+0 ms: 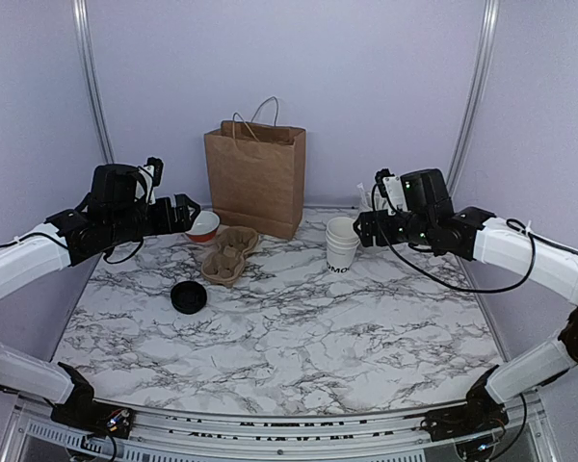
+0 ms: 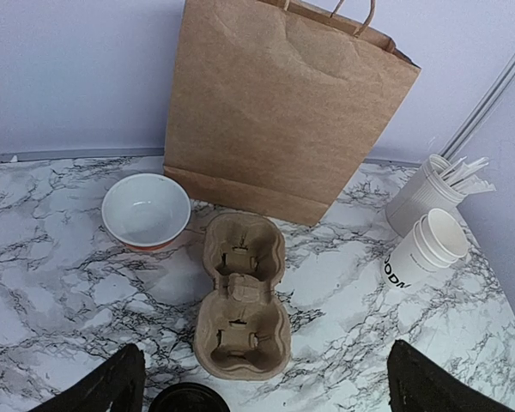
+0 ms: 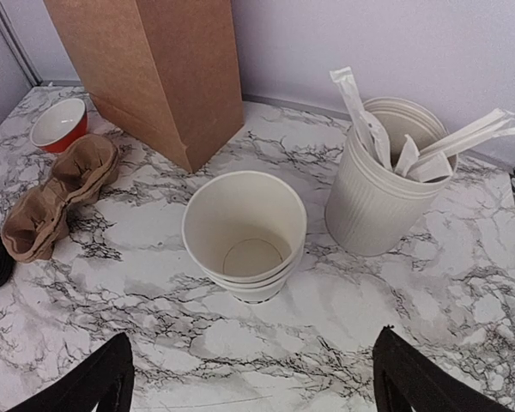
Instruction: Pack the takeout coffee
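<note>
**Tools.** My right tool [image 3: 251,348] hangs above the counter [image 1: 318,327] with its jaws spread wide and nothing between them. My left tool [image 1: 185,214] is equally wide and empty.

**Task's things.** The cup [image 3: 245,232] stands upright just ahead of and below the right tool, roughly centred between its fingers. Several rims show, so it looks nested in one or two others. The lid [image 1: 189,296] lies flat on the counter almost directly beneath the left tool, well apart from the cup.

**Handling, as I judge it.** The cup is thin paper, very light and easily crushed, and its rolled rim is the stiffest part. I would close gently across the wall just under that rim. The nested cups may lift together or come apart. The lid is stiff, smooth plastic, low and flat. Its edge offers the only hold, and it may slide on the smooth counter.

**Containers.**
- The cup is empty, its bare bottom visible.
- The ribbed stirrer cup [image 3: 382,197], ahead and to the right of the right tool and just beside the cup, holds wrapped stirrers [image 3: 463,137].
- The carrier [image 2: 240,300], ahead of the left tool, has both wells empty.
- The bowl [image 2: 146,210], also ahead of the left tool, holds nothing.
- The bag [image 2: 275,112] stands upright beyond them, and its inside is hidden from me.
</note>
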### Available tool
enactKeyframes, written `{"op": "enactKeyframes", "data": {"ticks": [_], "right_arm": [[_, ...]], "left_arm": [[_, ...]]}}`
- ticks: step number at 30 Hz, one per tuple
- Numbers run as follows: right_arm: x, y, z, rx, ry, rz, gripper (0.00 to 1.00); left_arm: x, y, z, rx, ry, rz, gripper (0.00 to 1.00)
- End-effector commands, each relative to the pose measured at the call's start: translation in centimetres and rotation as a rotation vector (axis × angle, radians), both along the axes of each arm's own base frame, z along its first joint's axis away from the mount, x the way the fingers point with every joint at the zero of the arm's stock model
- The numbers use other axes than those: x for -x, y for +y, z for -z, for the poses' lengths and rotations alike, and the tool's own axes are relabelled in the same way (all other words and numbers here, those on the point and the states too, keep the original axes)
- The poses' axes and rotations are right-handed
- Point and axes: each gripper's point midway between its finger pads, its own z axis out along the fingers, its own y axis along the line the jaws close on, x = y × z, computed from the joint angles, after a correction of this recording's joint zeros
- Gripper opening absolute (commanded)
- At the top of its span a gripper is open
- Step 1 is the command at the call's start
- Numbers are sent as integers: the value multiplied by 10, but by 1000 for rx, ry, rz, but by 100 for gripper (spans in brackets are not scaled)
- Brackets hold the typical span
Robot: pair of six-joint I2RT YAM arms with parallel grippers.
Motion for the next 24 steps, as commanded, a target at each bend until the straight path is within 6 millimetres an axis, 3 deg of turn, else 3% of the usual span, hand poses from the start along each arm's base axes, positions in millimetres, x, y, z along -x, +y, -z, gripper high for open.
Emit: {"op": "enactKeyframes", "data": {"ticks": [1, 11, 17, 24], "right_arm": [[-2, -2, 2, 18, 5, 23, 94], [-3, -5, -5, 31, -10, 31, 93], [-14, -1, -8, 65, 14, 39, 89], [-37, 27, -8, 52, 62, -14, 73]], "left_arm": [[1, 0, 7, -11, 23, 9, 99], [2, -1, 10, -26, 32, 21, 99], [0, -2, 11, -23, 37, 18, 99], [4, -4, 12, -6, 50, 32, 99]]}}
